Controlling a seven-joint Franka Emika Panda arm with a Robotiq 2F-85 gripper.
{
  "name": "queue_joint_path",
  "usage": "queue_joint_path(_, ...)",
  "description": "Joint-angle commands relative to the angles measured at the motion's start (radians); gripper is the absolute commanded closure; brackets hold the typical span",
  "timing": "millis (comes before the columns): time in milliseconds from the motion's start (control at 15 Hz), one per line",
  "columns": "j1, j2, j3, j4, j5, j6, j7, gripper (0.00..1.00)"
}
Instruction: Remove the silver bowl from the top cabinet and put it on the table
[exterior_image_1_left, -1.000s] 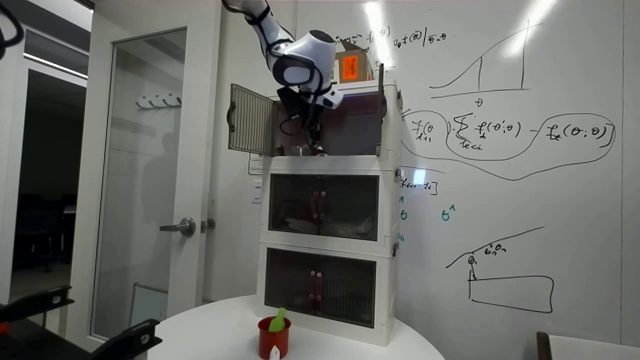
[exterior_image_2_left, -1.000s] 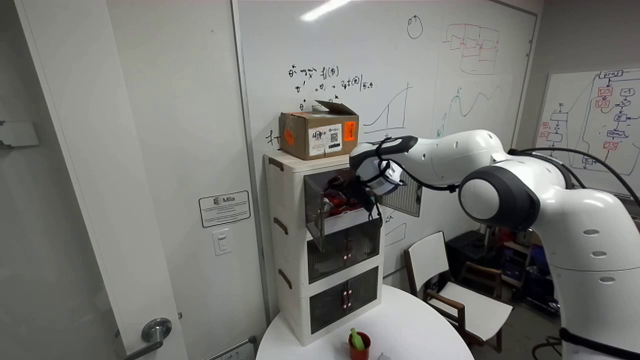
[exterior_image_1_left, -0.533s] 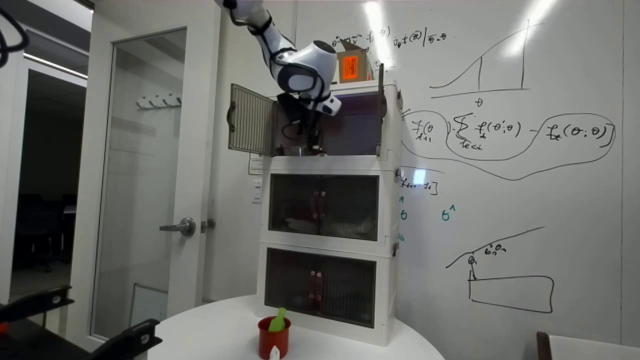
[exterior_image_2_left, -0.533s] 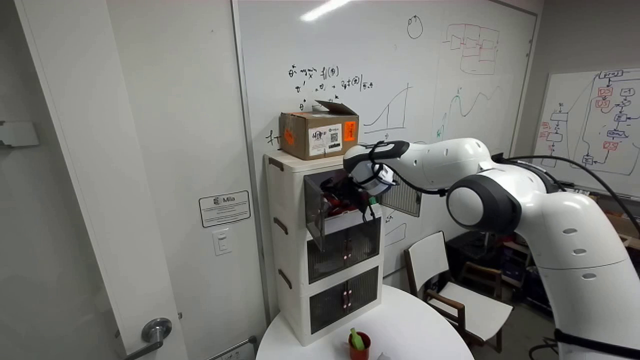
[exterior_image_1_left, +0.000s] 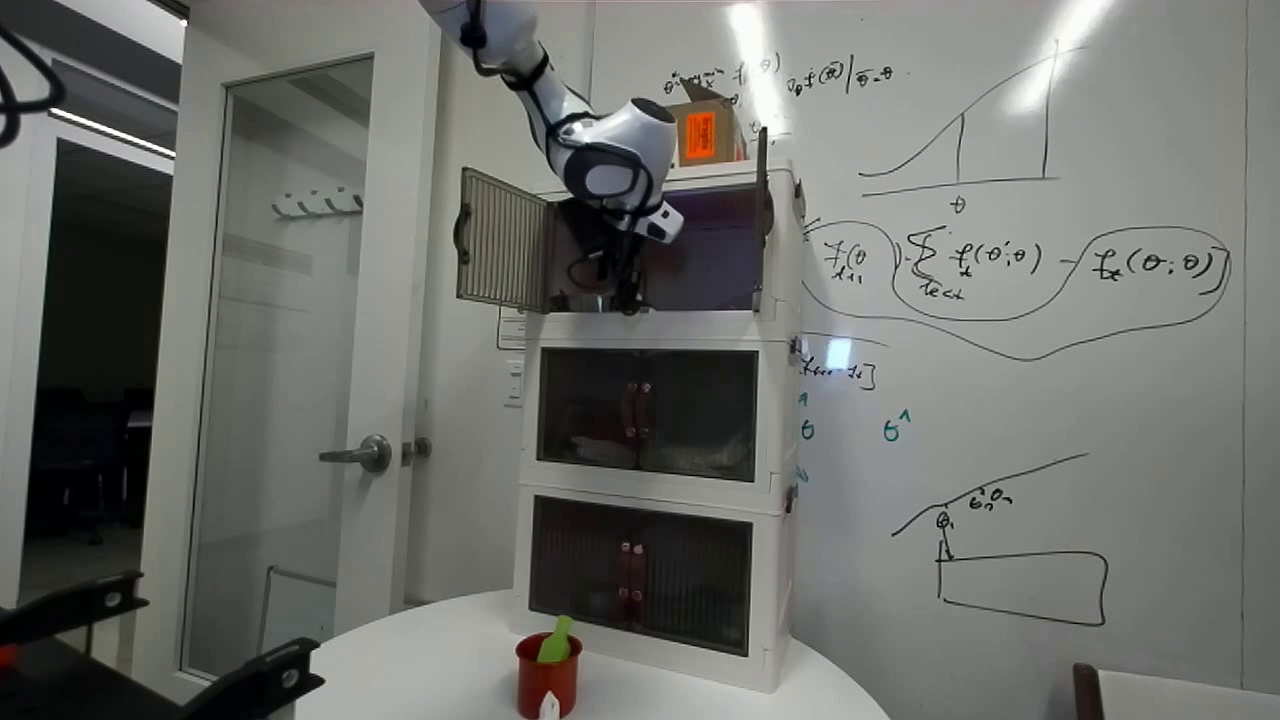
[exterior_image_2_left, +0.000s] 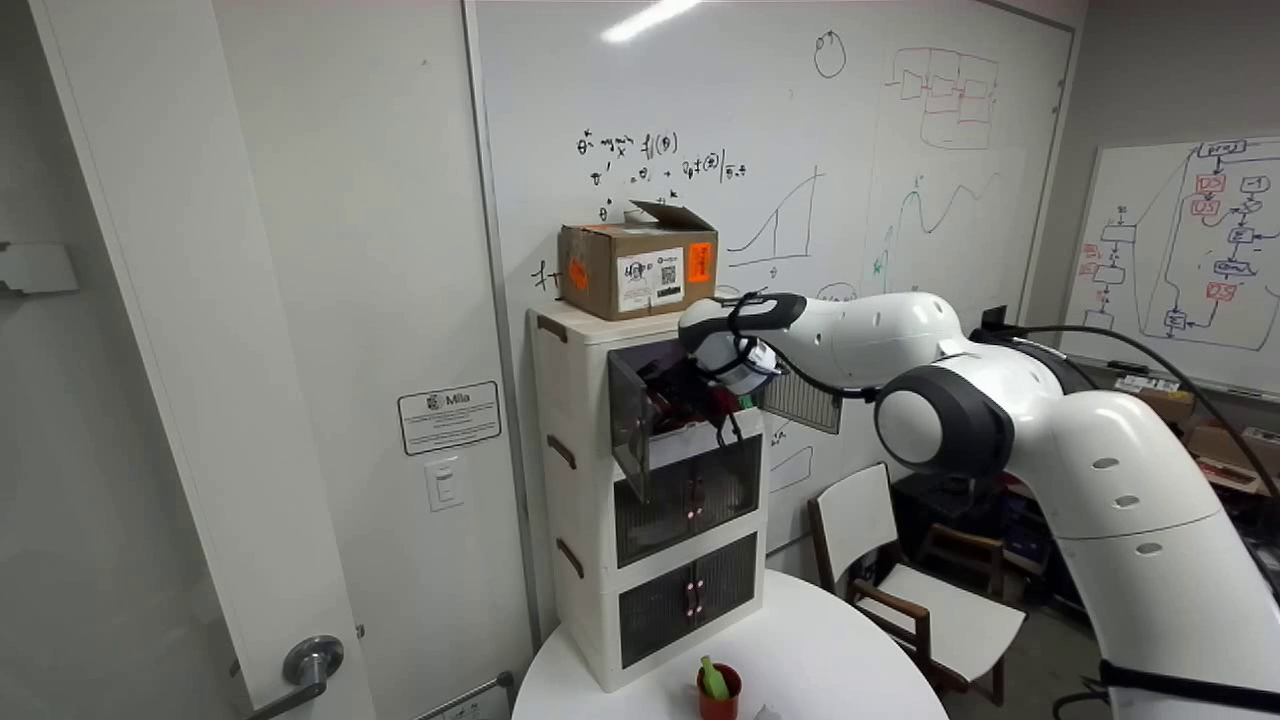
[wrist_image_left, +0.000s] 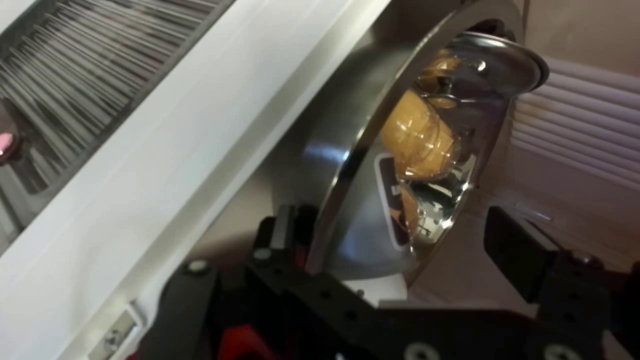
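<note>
The jaws stood apart in the top cabinet; the silver bowl lay mostly left, one end, I thought, between them.

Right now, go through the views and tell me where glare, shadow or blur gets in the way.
Glare streaks the whiteboard in both exterior views; the inside of the top cabinet sits in shadow in both too; in the wrist view, shiny highlights break up the silver bowl, and the fingers look dark and soft-edged.
</note>
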Motion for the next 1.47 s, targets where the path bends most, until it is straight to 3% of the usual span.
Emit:
queue_joint_path(0, -0.017, 0.044, 0.018, 0.077, -0.037, -0.056, 0.053, 0.36)
queue_joint_path(533, -0.040, 0.055, 0.019, 0.085, -0.045, -0.074, 0.071, 0.94)
queue_joint_path(800, -0.043, 0.062, 0.019, 0.089, -0.062, -0.076, 0.087, 0.90)
queue_joint_path(933, -0.042, 0.067, 0.020, 0.096, -0.066, -0.078, 0.097, 0.96)
queue_joint_path(1400, -0.042, 0.047, 0.018, 0.076, -0.072, -0.053, 0.100, 0.97)
